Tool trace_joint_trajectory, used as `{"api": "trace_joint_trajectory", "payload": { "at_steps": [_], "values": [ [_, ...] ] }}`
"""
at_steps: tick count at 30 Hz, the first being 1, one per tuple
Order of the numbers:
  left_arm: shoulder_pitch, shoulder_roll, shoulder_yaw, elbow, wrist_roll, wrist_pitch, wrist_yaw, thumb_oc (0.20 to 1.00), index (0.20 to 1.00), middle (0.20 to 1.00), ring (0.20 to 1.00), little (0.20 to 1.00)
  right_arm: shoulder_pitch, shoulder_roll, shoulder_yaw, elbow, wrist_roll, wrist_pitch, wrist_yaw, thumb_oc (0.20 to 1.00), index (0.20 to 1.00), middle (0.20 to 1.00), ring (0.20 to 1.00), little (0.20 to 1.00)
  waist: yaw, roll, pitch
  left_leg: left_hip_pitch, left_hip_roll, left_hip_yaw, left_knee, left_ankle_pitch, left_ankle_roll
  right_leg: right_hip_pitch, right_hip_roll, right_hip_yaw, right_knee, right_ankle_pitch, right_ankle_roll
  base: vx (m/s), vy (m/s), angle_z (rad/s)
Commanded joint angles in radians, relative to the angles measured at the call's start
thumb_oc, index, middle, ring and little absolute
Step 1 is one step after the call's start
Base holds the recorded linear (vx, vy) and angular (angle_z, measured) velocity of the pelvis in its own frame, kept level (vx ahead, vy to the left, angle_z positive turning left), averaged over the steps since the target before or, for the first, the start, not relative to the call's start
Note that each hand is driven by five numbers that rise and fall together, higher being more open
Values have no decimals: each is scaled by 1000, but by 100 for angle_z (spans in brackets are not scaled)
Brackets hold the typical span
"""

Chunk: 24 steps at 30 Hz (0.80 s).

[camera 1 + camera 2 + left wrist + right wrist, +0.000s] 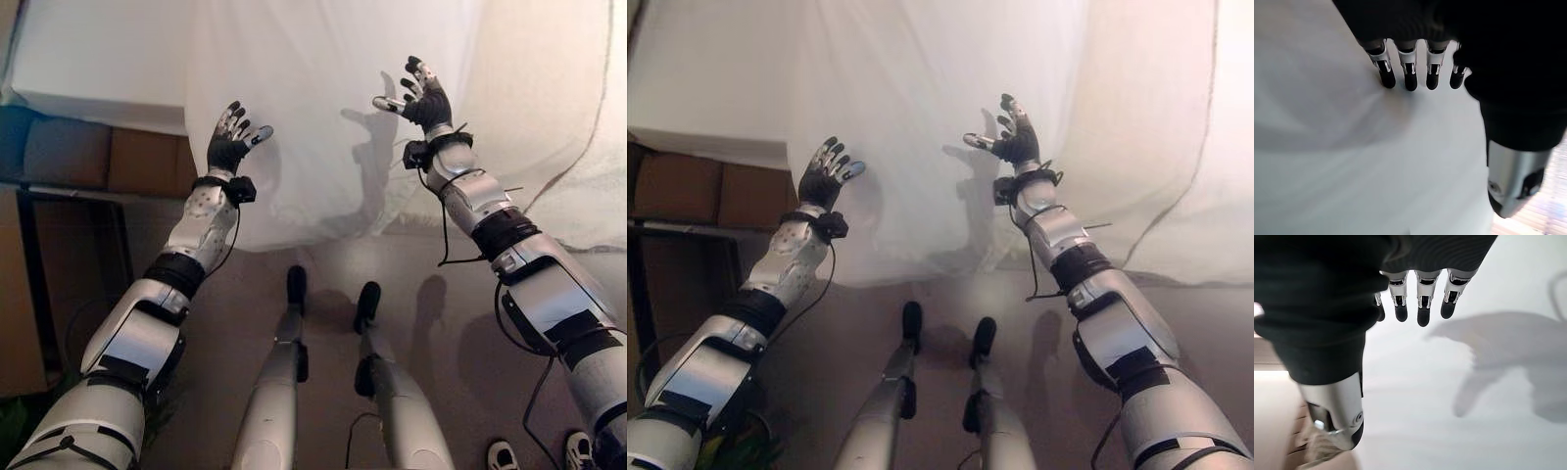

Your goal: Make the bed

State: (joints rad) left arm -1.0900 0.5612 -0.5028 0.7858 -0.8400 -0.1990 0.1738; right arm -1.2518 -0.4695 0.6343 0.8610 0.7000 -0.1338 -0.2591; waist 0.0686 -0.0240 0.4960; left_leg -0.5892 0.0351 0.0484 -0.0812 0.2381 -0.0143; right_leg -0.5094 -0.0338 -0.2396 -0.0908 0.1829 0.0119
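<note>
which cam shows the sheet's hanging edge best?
Left eye view: the white sheet drapes over the bed's side, its lower edge visible above the floor. The right eye view shows much the same. Both wrist views give close-up cloth past open fingers, no edge.

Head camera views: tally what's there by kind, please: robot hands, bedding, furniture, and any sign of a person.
Robot hands: 2, left hand and right hand, both open over the sheet
White sheet: 1
Bed: 1
Dark-framed furniture beside the bed: 1
Person's shoes: 2
Total: 7
</note>
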Motion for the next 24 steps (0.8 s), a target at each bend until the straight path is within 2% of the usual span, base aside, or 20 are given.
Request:
{"api": "trace_joint_trajectory", "payload": {
  "at_steps": [1,2,5,14,19,24],
  "values": [
    [-130,26,-21,52,11,4,-5,1000,1000,1000,1000,1000,-110,5,8,13,38,-9,-9,1000,1000,1000,1000,1000,-7,-28,23,28,-43,25,-4,-55,-96,6,-35,1,4,2,137,46,-43,4],
    [-160,16,-40,100,4,17,-4,1000,1000,1000,1000,1000,-118,40,21,31,67,-8,-13,1000,1000,1000,1000,1000,-11,-33,24,-2,-41,20,-3,-53,-96,-23,-34,2,4,9,137,0,0,0],
    [-209,19,-63,162,13,30,1,1000,1000,1000,1000,1000,-138,66,55,73,66,-2,-14,1000,1000,1000,1000,1000,-13,-41,24,-68,-41,11,6,-50,-96,-81,-32,2,4,18,138,23,-18,-2],
    [-317,18,-107,336,57,64,30,1000,1000,1000,1000,1000,-176,107,109,216,72,7,-21,1000,1000,1000,1000,1000,-28,-60,24,-244,-45,-13,59,-57,-97,-235,-30,2,4,35,139,26,-4,3],
    [-305,20,-98,359,82,74,32,1000,1000,1000,1000,1000,-151,116,102,262,72,13,-16,1000,1000,1000,1000,1000,-37,-56,24,-281,-49,-17,66,-60,-97,-274,-32,4,4,37,137,17,17,-2],
    [-206,39,-42,362,132,74,35,1000,1000,1000,1000,1000,-66,115,76,308,-30,33,-16,1000,1000,1000,1000,1000,-38,-54,24,-297,-49,-24,63,-58,-95,-296,-34,6,4,43,137,-1,21,1]
  ]
}}
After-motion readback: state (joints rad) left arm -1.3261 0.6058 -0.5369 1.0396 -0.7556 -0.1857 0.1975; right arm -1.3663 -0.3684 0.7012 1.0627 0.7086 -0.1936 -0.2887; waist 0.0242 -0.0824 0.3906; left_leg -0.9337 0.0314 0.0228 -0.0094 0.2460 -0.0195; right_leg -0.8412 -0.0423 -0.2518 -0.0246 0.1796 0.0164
